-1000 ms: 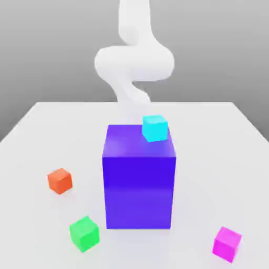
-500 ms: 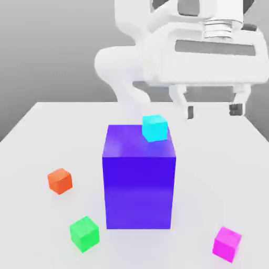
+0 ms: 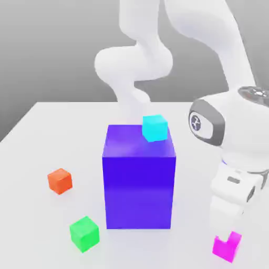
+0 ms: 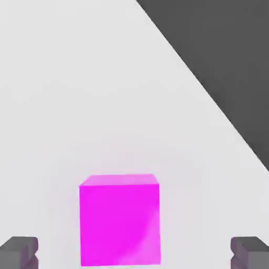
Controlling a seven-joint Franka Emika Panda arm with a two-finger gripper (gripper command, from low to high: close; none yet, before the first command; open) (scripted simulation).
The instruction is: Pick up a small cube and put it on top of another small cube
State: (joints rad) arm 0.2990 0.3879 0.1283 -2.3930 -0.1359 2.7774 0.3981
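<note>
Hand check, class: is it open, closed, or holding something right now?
Hand: open, holding nothing; its fingers stand on either side of the magenta cube.

A computer-simulated test scene, not a real room. A flat, pale grey desk point(image 3: 47, 131) fills the lower part of the frame, and behind it is a blank grey gradient backdrop with no walls or furniture. A smooth white robot arm point(image 3: 134, 63) rises from the upper centre. Plain, untextured coloured blocks sit on the desk: a big blue-violet block point(image 3: 139, 184) at centre, small orange cube point(image 3: 60, 180) at left, green cube point(image 3: 84, 233) at lower left.
</note>
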